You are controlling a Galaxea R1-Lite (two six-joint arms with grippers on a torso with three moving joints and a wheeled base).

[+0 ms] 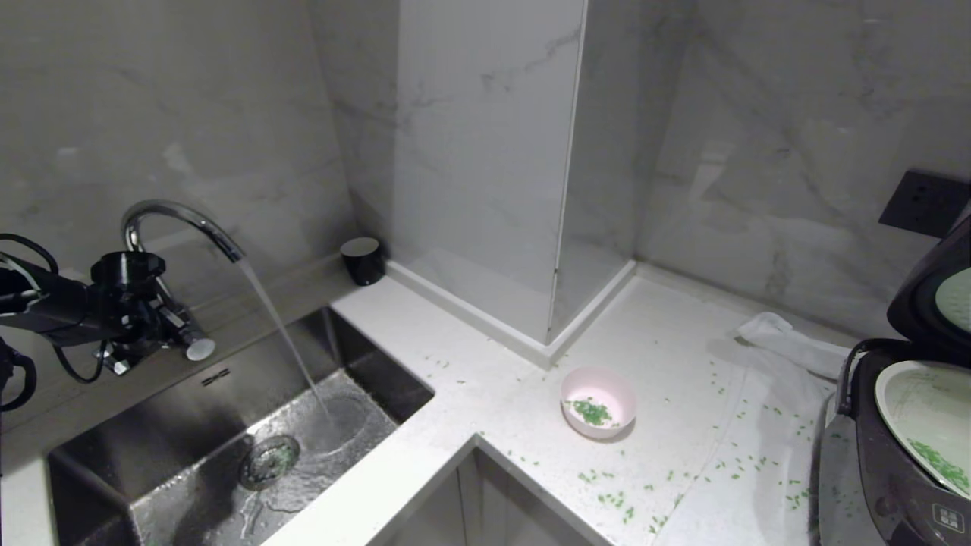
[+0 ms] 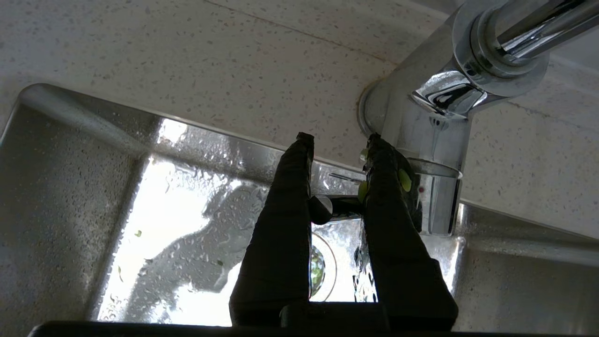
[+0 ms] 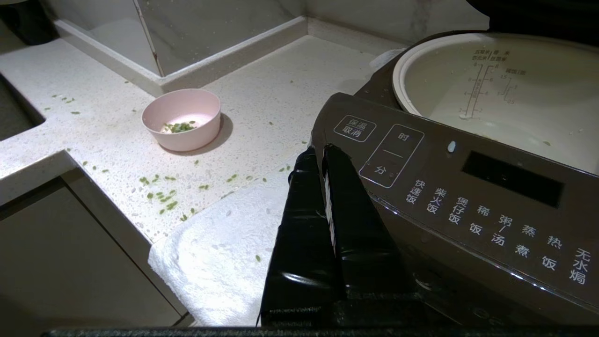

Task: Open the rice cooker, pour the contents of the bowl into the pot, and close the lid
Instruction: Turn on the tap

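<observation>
Beside the sink (image 1: 136, 455), which takes up the counter's left end, the left gripper (image 2: 337, 140) sits at the tap (image 1: 174, 220) with its fingers nearly together around the tap's small lever (image 2: 323, 209); the lever's end shows in the narrow gap between them, so the grip looks closed on it. Water runs from the spout into the basin. The right gripper (image 3: 318, 152) hangs parked just in front of the rice cooker (image 3: 468, 196), fingers pressed flat together and holding nothing.

Risks, as judged from this state: the tap is running while the bowl (image 1: 598, 402) stands well away from the sink, so water keeps flowing to no purpose and may splash onto the counter. The left fingers are wet and carry a couple of green bits (image 2: 405, 180); a wet grip on the smooth bowl could slip and spill what is left. The lid (image 1: 937, 292) stands raised at the cooker's back, and the task cannot finish until it is brought down; green bits lying on the rim could hinder a clean close, though that is hard to judge from here.

The bowl is small, round, pale pink outside and white within, upright on the counter between the sink and the cooker. Only a small cluster of the green contents (image 1: 592, 412) remains inside. Many more bits lie scattered over the counter (image 1: 470, 379) and a white cloth (image 3: 220, 262) beside the cooker, and a patch of them already sits in the pot (image 1: 929, 425), whose pale lining shows under the open lid.
</observation>
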